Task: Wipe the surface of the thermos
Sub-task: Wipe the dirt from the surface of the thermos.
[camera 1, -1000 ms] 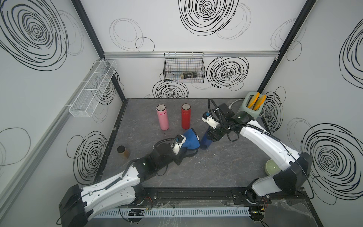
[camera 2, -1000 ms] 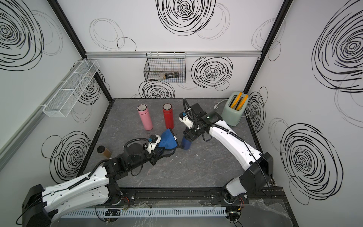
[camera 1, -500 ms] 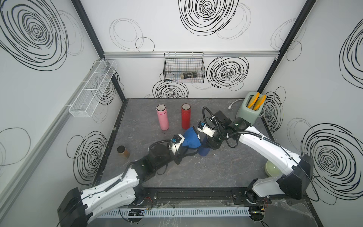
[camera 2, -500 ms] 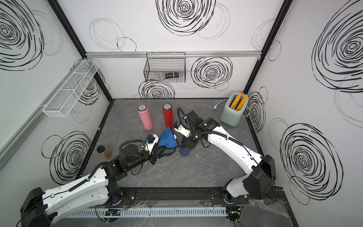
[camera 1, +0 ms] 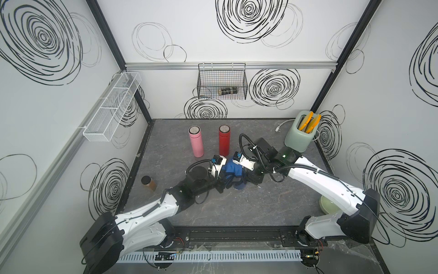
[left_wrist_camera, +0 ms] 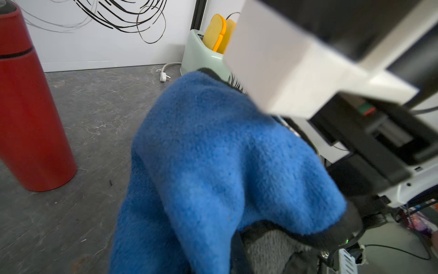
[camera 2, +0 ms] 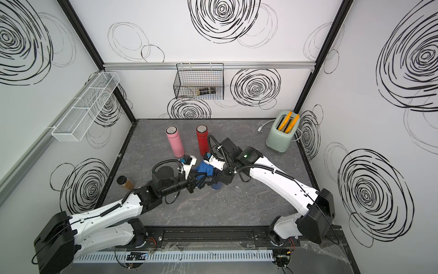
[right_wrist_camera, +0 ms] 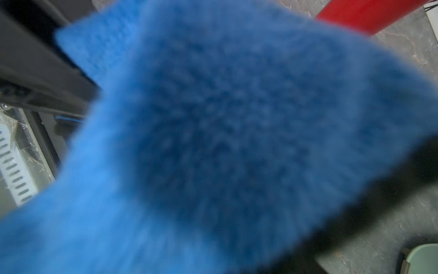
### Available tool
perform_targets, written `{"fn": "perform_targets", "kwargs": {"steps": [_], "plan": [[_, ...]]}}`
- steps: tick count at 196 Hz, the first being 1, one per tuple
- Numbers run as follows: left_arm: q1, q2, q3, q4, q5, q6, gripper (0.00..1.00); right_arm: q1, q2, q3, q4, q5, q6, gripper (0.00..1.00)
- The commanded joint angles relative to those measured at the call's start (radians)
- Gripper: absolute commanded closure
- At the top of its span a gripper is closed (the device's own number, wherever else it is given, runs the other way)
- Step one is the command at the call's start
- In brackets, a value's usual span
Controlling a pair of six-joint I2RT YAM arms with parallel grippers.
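Over last second, right gripper (camera 1: 251, 178) carried dark blue thermos (camera 1: 239, 187) toward 9 o'clock, into blue cloth (camera 1: 233, 167); earlier the two were apart. Cloth lay draped over thermos, only lower end showing, at 6 o'clock from red thermos (camera 1: 224, 140). Left gripper (camera 1: 226, 181) was pressed together, pinching cloth. Right gripper clamped thermos, jaws mostly hidden. Judged: contact made, wiping under way. No brand, label or writing was readable.

The blue cloth (left_wrist_camera: 225, 154) is seen as fuzzy, napped fleece — soft and matt. The red thermos (left_wrist_camera: 28, 106) is finished smooth and matt; the tabletop (left_wrist_camera: 90, 111) is given a dull, grey, veined stone look.
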Motion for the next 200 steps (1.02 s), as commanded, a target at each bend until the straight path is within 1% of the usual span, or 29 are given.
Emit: {"fn": "perform_targets", "kwargs": {"steps": [1,58,101,137,162,168,200], "plan": [[0.01,-0.003,0.064,0.064,0.02,-0.122,1.0,0.008,0.005,-0.003,0.044,0.023,-0.011,1.0],[0.028,0.03,0.096,0.054,0.033,-0.331,1.0,0.015,-0.006,-0.039,0.089,0.056,0.01,1.0],[0.03,0.072,0.091,0.12,0.096,-0.468,1.0,0.022,-0.014,-0.063,0.129,0.05,0.014,1.0],[0.031,0.1,0.089,0.147,0.098,-0.501,1.0,0.027,-0.016,-0.058,0.138,0.046,0.02,1.0],[0.04,0.132,0.06,0.19,0.098,-0.53,1.0,0.031,-0.02,-0.057,0.142,0.038,0.02,1.0],[0.042,0.142,0.055,0.225,0.101,-0.533,1.0,0.032,-0.02,-0.057,0.143,0.04,0.02,1.0],[0.043,0.205,0.022,0.277,0.098,-0.542,1.0,0.033,-0.025,-0.046,0.14,0.045,0.023,1.0]]}}
